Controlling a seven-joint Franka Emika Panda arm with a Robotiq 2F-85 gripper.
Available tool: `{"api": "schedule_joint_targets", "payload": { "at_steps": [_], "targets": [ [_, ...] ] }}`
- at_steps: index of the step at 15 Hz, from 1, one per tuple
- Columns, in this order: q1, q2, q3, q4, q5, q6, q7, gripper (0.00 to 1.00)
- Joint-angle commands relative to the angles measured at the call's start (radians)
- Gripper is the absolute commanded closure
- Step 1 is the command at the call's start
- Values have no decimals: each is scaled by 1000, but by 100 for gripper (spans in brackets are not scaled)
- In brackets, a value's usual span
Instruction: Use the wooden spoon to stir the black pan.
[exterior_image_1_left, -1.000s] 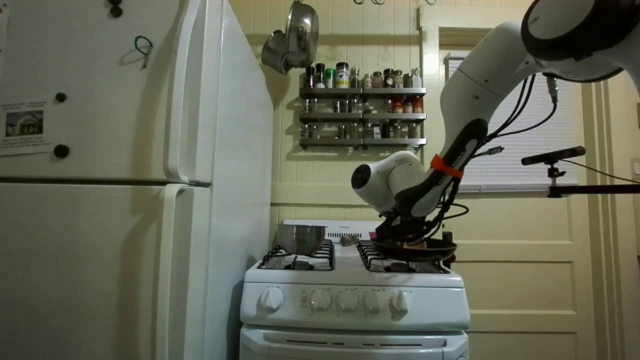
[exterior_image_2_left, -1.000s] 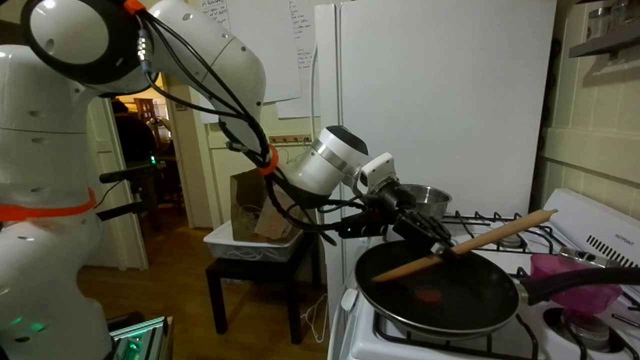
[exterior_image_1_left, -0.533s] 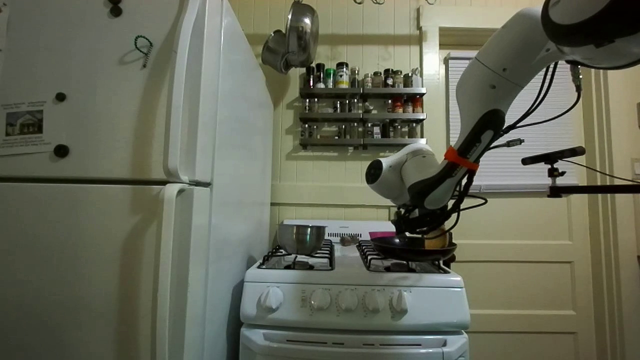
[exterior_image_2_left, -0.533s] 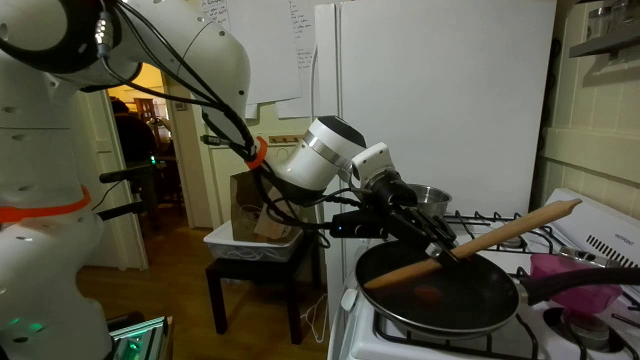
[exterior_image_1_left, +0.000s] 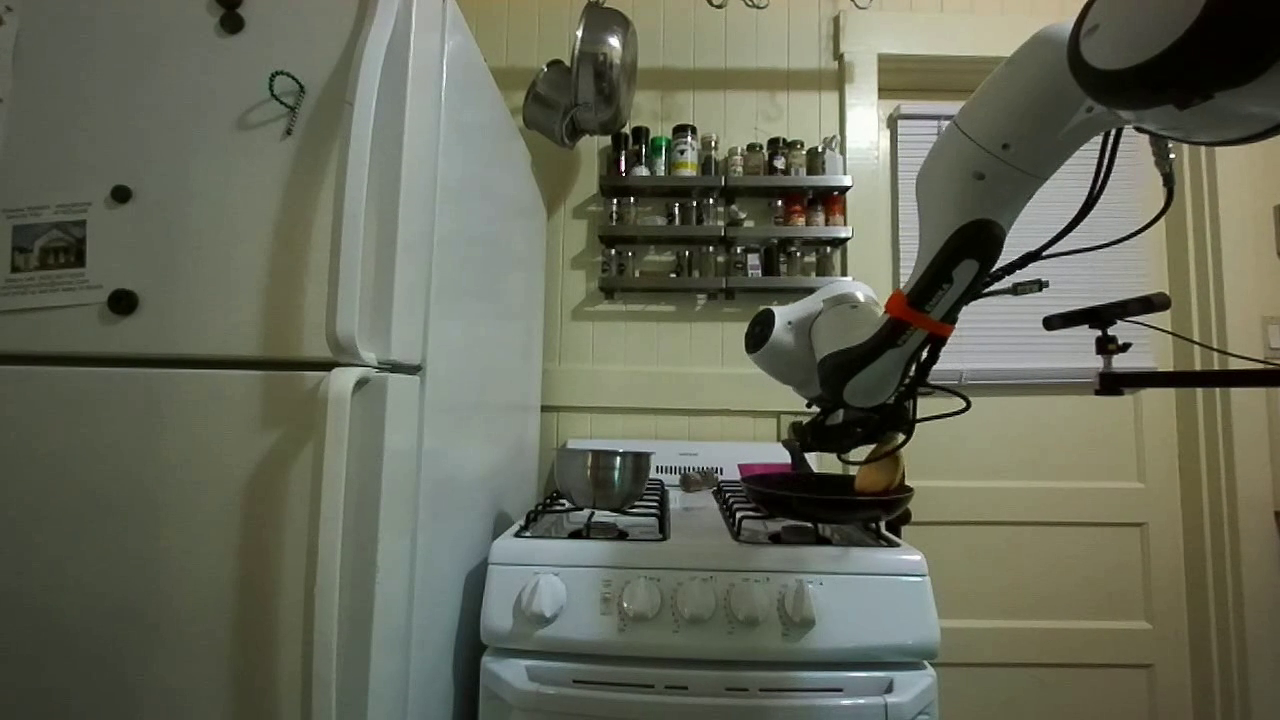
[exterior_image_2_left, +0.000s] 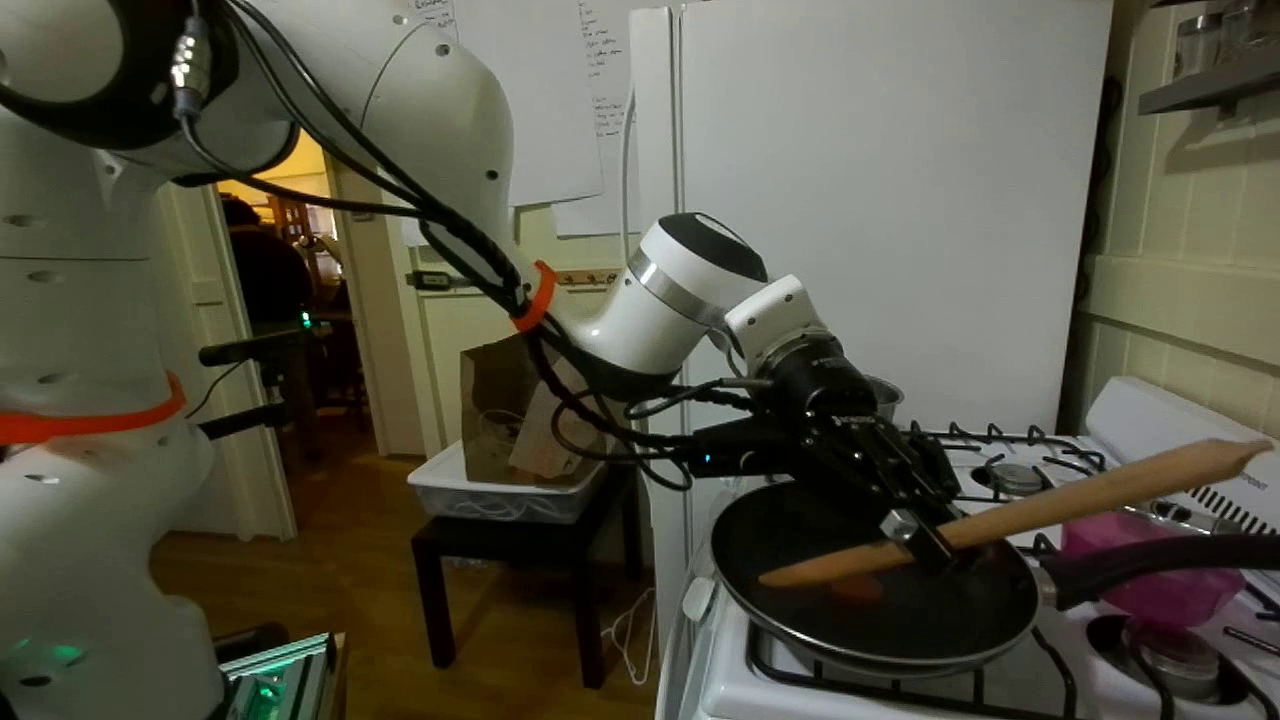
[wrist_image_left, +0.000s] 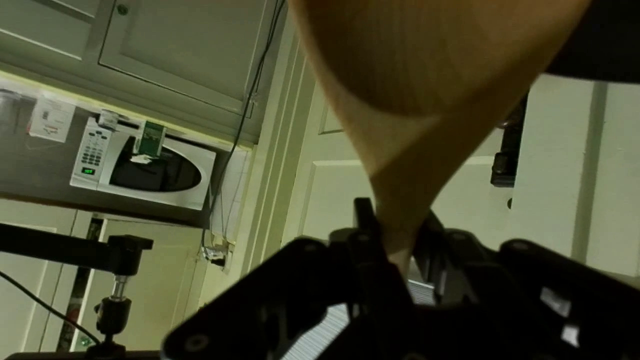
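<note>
We see the wooden spoon (exterior_image_2_left: 1100, 495) slanting over the black pan (exterior_image_2_left: 865, 632), its handle pinched between the fingers of the gripper (wrist_image_left: 397, 225). In an exterior view, a steel pot (exterior_image_1_left: 603, 480) stands left, a pink bowl (exterior_image_1_left: 760, 468) beyond the pan.

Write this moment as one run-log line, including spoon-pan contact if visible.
gripper: clamped on wooden spoon | spoon: tilted, bowl end low over black pan | pan: on stove | spoon-pan contact: unclear
</note>
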Motion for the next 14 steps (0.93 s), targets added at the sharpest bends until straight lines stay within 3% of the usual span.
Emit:
{"api": "schedule_joint_targets", "payload": {
  "at_steps": [1, 14],
  "targets": [
    [-4, 75, -2, 76, 101, 5, 61, 95],
    [-3, 314, -6, 394, 287, 92, 78, 95]
  ]
}}
